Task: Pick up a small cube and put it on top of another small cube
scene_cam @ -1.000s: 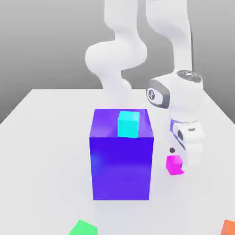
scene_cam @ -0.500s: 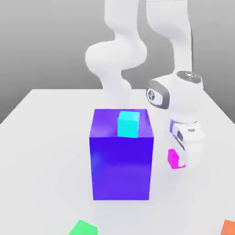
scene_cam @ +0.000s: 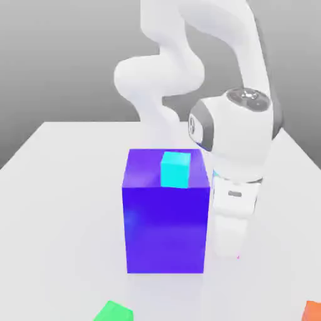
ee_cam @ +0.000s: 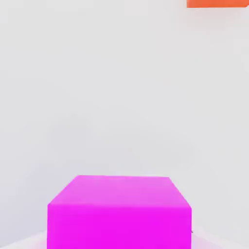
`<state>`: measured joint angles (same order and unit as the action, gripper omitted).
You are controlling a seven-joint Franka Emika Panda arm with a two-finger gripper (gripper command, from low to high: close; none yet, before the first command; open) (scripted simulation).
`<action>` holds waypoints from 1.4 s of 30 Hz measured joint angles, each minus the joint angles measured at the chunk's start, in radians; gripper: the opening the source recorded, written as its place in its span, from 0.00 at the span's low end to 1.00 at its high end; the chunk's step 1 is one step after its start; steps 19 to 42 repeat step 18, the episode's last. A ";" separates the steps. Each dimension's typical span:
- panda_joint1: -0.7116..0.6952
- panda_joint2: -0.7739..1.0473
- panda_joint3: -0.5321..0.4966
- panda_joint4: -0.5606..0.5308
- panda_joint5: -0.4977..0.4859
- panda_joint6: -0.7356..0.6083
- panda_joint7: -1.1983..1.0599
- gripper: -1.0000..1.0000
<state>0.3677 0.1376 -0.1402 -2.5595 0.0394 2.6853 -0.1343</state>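
I see one small pink cube (ee_cam: pixel 119 211), one cyan cube (scene_cam: pixel 175 169), one big blue block (scene_cam: pixel 166 219). My fingers (scene_cam: pixel 229 251) point down, clenched on the pink cube.

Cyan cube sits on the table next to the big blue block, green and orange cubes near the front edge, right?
Not quite. The cyan cube sits on top of the blue block, not on the table, as the exterior view shows. The green cube and orange cube are near the front edge.
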 joint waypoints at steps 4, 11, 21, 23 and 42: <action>-0.087 0.067 -0.083 0.144 0.049 -0.079 0.060 0.00; -0.201 0.185 -0.161 0.256 0.148 -0.081 0.130 0.00; -0.223 0.247 -0.136 0.262 0.185 -0.027 0.106 1.00; -0.223 0.247 -0.136 0.262 0.185 -0.027 0.106 1.00; -0.223 0.247 -0.136 0.262 0.185 -0.027 0.106 1.00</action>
